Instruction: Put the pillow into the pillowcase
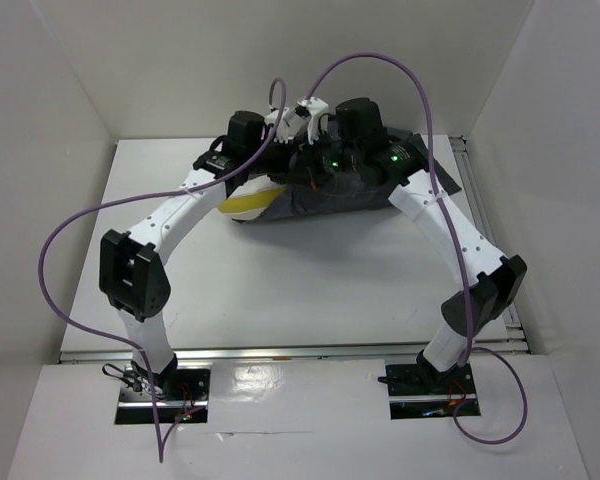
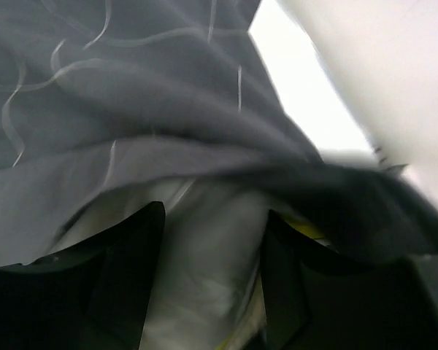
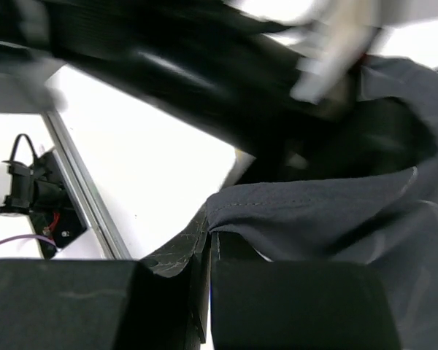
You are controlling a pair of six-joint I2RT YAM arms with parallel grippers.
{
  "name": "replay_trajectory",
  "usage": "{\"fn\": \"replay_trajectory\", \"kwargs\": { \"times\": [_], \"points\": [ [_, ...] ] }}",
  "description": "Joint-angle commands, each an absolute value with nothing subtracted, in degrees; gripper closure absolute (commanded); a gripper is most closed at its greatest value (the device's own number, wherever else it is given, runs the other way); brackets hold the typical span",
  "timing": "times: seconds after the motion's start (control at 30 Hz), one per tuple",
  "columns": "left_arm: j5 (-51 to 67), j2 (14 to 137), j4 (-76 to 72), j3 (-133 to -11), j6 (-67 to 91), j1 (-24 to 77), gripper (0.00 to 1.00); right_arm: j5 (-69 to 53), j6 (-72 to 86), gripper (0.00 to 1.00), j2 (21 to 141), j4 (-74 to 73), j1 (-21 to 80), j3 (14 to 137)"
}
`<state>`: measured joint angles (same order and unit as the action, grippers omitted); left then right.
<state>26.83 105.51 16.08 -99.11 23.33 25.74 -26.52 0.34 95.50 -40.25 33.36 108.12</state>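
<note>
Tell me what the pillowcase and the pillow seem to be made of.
Pillowcase: thin woven cloth, matte charcoal with pale grid lines; it drapes in soft folds. Pillow: smooth white fabric, faintly shiny, likely over soft filling; it bulges and creases.

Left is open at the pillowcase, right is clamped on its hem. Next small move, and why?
Probably draw the left fingers back toward the yellow band and close on the pillow there, to push it deeper. They stand open with pillow between them, the right fingers pinch the pillowcase hem, and the band lies outside it.
</note>
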Motion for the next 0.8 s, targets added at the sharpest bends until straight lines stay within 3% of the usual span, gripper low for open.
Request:
{"fn": "replay_trajectory", "kwargs": {
  "times": [0.0,0.17,0.37,0.7,0.77],
  "points": [
    [18.1,101.5,30.1,-97.6,13.9,25.7,0.34,-27.0,0.4,1.0,89.6,-30.0,31.4,106.0],
    [10.0,91.7,33.0,-91.3,7.2,24.1,0.31,-28.2,0.9,1.0,88.9,-29.4,27.8,102.6],
    [2.1,76.6,27.2,-80.0,1.9,20.8,0.19,-29.4,0.9,1.0,87.6,-29.4,26.6,98.2],
    [-0.9,73.7,35.8,-78.8,3.0,16.0,0.15,-34.4,-1.6,1.0,89.2,-30.6,26.1,98.7],
    [-1.6,74.2,37.0,-78.1,4.8,15.4,0.15,-37.8,-2.8,0.81,90.1,-32.9,26.1,101.4]
  ]
}}
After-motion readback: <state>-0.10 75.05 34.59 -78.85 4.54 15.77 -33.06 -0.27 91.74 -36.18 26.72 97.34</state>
